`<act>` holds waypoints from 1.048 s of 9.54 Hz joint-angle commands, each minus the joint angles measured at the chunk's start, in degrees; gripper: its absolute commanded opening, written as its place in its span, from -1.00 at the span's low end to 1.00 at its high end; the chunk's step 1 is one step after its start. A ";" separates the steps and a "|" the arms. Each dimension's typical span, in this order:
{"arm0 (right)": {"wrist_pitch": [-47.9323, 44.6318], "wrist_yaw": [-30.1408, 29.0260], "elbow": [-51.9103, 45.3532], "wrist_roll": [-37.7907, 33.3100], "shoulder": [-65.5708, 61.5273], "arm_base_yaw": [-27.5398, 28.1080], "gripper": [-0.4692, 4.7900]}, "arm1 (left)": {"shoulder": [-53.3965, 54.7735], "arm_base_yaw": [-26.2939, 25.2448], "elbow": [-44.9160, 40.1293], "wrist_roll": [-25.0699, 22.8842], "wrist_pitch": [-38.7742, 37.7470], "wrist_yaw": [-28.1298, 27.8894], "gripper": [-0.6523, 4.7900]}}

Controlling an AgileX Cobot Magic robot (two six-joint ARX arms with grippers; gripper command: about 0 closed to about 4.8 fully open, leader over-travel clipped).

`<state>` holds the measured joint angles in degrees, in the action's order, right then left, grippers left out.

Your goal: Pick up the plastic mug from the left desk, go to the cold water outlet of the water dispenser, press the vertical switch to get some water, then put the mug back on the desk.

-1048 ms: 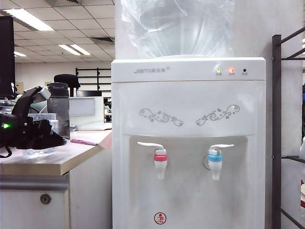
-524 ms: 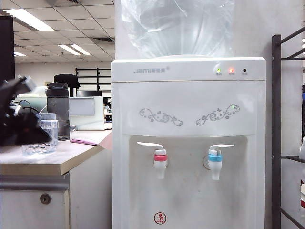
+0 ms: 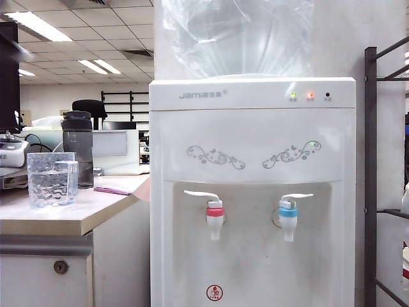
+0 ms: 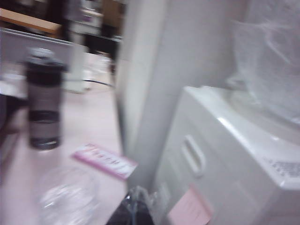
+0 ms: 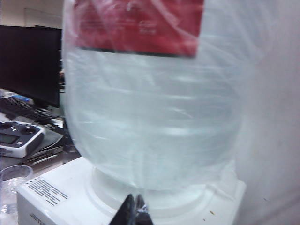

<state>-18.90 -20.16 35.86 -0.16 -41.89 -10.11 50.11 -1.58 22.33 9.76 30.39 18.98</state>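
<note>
The clear plastic mug (image 3: 51,179) stands upright and free on the left desk (image 3: 83,214), with water in it. In the blurred left wrist view the mug (image 4: 65,197) lies below and beside my left gripper (image 4: 136,212), whose dark jaws are shut on nothing. The water dispenser (image 3: 252,141) stands to the right of the desk. Its cold water outlet (image 3: 289,214) has a blue ring, with the vertical switch (image 3: 299,196) above it. My right gripper (image 5: 136,208) is shut and empty, hovering over the dispenser's top. Only the left gripper shows, as a faint blur, in the exterior view.
A dark grey bottle (image 3: 78,147) stands just behind the mug, and a pink card (image 3: 114,190) lies near the desk's corner. The red-ringed tap (image 3: 215,214) is left of the blue one. A big water jug (image 5: 154,93) fills the space ahead of the right gripper. A remote controller (image 5: 18,138) lies on the desk.
My left gripper was around the mug at the left edge of the exterior view. It has let go, shut, and pulled up and away. The mug stays on the desk.
</note>
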 commanded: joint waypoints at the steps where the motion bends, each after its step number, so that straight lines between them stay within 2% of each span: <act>1: 4.90 2.86 -3.08 1.55 4.44 -0.26 -0.83 | -26.64 0.07 -2.45 -4.74 -25.40 -1.86 -0.78; 2: 0.37 8.72 -17.11 1.16 12.61 -0.26 -0.83 | -42.66 0.09 -7.98 -1.68 -37.99 -9.25 -0.78; 4: 2.69 9.07 -21.73 1.14 15.15 -0.26 -0.83 | -47.19 0.09 -9.75 -1.84 -43.32 -12.41 -0.78; 7: 2.89 11.45 -27.78 -0.37 18.40 -0.22 -0.83 | -49.96 0.15 -14.64 -2.43 -42.86 -12.33 -0.78; 8: 4.13 10.64 -27.85 -0.70 18.56 -0.26 -0.83 | -49.96 0.15 -21.49 -3.32 -35.17 -13.62 -0.78; 10: 4.13 10.64 -27.85 -0.70 18.53 -0.26 -0.83 | -49.96 0.15 -21.86 -3.34 -33.81 -13.59 -0.78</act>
<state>-14.04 -9.21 7.70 -0.62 -23.44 -10.28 0.21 -1.45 0.49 6.87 -4.69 5.15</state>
